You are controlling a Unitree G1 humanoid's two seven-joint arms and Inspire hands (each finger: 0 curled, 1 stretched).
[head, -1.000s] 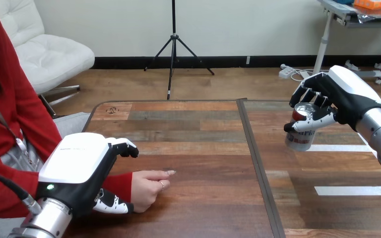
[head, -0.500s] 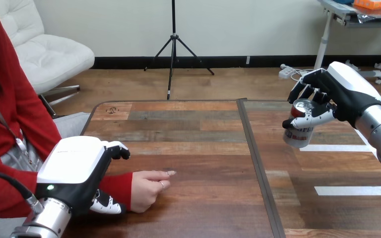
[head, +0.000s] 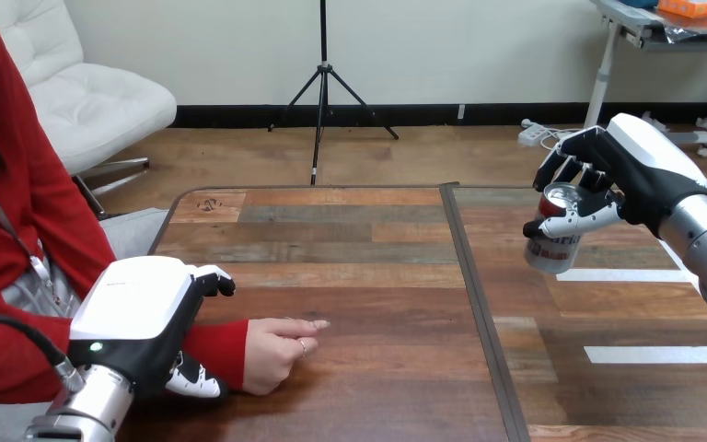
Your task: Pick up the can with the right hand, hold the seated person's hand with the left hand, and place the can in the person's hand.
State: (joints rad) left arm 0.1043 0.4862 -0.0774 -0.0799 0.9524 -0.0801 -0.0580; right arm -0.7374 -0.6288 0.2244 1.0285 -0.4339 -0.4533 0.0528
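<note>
While the right hand (head: 640,180) is curled tight round the can (head: 552,247), the can sits tilted in that grasp over the right side of the bench (head: 377,276). Near left, the left hand (head: 143,308) lies over the person's red sleeve (head: 216,343) at the wrist. Whether it grips there I cannot tell. Just right of it, the person's hand (head: 276,350) rests on the bench, well apart from the can.

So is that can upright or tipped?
Tipped slightly: the can leans in the right robot hand, its top further right than its base.
</note>
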